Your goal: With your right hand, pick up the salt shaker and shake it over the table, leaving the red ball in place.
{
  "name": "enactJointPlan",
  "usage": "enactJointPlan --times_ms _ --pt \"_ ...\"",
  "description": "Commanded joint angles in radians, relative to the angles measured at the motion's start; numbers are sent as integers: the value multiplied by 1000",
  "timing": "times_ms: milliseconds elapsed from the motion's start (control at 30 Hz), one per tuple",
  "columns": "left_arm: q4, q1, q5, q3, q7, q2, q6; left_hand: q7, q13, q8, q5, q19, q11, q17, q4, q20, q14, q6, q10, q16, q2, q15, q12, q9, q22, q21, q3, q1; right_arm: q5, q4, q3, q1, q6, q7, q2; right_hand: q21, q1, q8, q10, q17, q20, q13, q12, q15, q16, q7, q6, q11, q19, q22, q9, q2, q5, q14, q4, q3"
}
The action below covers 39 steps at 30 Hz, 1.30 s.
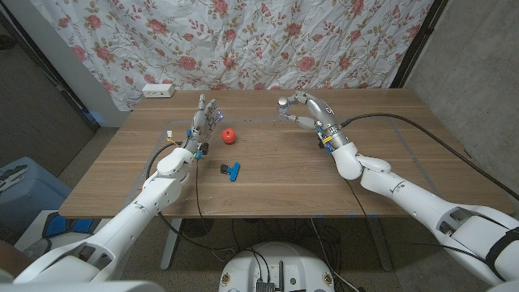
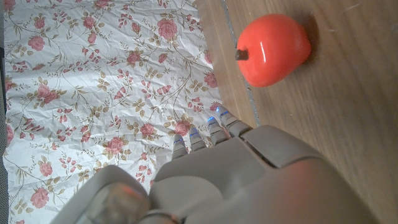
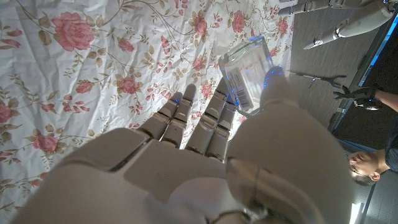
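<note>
My right hand point(image 1: 306, 111) is raised over the far middle of the table and grips the salt shaker point(image 1: 285, 105). In the right wrist view the shaker point(image 3: 244, 79) is a clear container with a printed label, pinched between my thumb and fingers point(image 3: 205, 118). The red ball point(image 1: 230, 135) lies on the wood left of centre, apart from both hands. It shows glossy, with a small dark stub, in the left wrist view point(image 2: 273, 46). My left hand point(image 1: 206, 116) stands just left of the ball with its fingers apart and pointing level toward the curtain, holding nothing.
A blue and black clip-like object point(image 1: 232, 170) lies on the table nearer to me than the ball. A white power strip point(image 1: 158, 90) sits at the far left edge. A floral curtain point(image 1: 243, 40) hangs behind the table. A person point(image 3: 367, 163) shows beyond my right hand.
</note>
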<state>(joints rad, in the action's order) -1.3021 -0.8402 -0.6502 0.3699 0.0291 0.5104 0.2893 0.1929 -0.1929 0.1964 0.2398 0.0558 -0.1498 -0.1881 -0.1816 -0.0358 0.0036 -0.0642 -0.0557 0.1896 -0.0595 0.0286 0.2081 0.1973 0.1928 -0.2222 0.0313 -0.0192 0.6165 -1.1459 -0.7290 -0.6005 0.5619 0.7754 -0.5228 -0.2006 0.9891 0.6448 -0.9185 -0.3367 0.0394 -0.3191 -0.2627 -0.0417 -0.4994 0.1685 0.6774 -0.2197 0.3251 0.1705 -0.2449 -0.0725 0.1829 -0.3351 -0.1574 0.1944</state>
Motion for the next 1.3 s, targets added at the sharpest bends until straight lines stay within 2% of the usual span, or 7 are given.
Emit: enactJointPlan --times_ms 33,800,967,1300 --pt "0 0 0 0 0 0 -1 6 -4 5 7 8 -5 -6 -5 -24 1 2 2 5 -101 105 4 6 5 -5 1 0 106 36 -69 45 -72 140 -1 -2 20 20 -7 -6 21 -7 -6 -142 -10 54 65 -1 16 1 -21 -7 9 -17 -2 -4" --pt "1 0 0 0 0 0 0 7 -4 5 7 8 -5 -6 -5 -24 2 2 2 5 -101 104 4 6 5 -5 1 0 230 119 -201 149 -210 336 -1 -6 53 29 -23 -15 29 -19 -10 -152 -27 54 64 -1 42 2 -25 2 16 -38 -10 -2" --pt "1 0 0 0 0 0 0 7 -4 4 7 8 -4 -6 -5 -24 2 1 3 5 -101 104 4 6 5 -5 1 0 275 111 -185 149 -241 342 0 -8 59 31 -25 -16 29 -22 -11 -151 -30 54 64 -1 49 2 -26 4 17 -43 -11 -2" --pt "1 0 0 0 0 0 0 8 -4 4 7 8 -5 -6 -5 -24 3 1 4 5 -101 104 4 6 5 -5 1 0 368 48 -170 134 -334 342 -24 -8 61 34 -29 -17 26 -26 -12 -147 -33 54 64 -1 56 2 -28 4 16 -52 -7 -2"
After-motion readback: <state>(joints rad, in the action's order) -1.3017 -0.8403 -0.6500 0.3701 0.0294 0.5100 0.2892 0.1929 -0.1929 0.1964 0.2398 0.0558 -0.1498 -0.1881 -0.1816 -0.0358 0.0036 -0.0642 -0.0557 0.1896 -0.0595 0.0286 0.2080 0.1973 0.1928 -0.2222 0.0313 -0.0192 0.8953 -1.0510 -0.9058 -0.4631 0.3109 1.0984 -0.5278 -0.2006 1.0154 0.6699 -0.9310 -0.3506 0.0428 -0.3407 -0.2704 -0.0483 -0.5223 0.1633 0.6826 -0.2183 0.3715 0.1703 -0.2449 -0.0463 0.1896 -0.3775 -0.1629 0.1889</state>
